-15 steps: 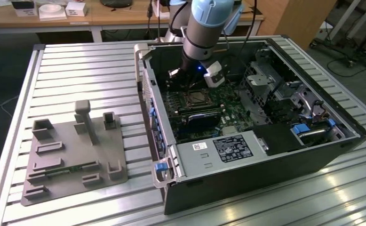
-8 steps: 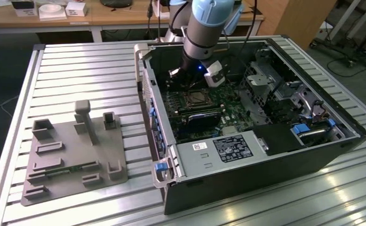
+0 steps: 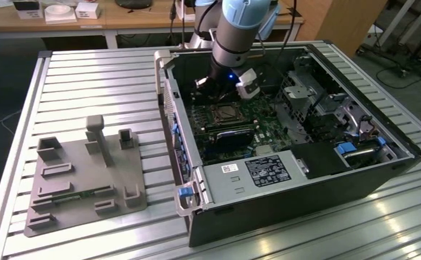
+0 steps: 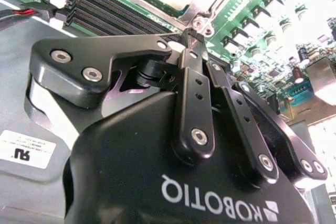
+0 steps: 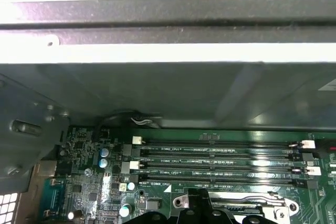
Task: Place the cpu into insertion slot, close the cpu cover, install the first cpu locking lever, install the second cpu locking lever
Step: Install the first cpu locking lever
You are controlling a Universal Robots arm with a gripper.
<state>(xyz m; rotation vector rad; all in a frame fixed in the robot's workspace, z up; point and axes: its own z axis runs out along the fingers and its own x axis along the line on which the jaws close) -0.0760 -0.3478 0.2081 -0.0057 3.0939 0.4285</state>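
Gripper (image 4: pixel 191 38) inside computer case (image 3: pixel 383 162) on slatted metal table (image 3: pixel 87 81).

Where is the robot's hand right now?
In the exterior view, the hand is inside the open computer case, just above the insertion slot on the green board.

The open computer case (image 3: pixel 283 179) is lying on the surface (image 3: pixel 87 81), with a holder tray (image 3: pixel 87 179) sitting toward the exterior view's left of it. Inside the case, the insertion slot (image 3: pixel 229 112) is sitting just beside 4 memory slots (image 5: pixel 215 163), and the claw (image 4: pixel 190 38) is hanging at the slot's corner.
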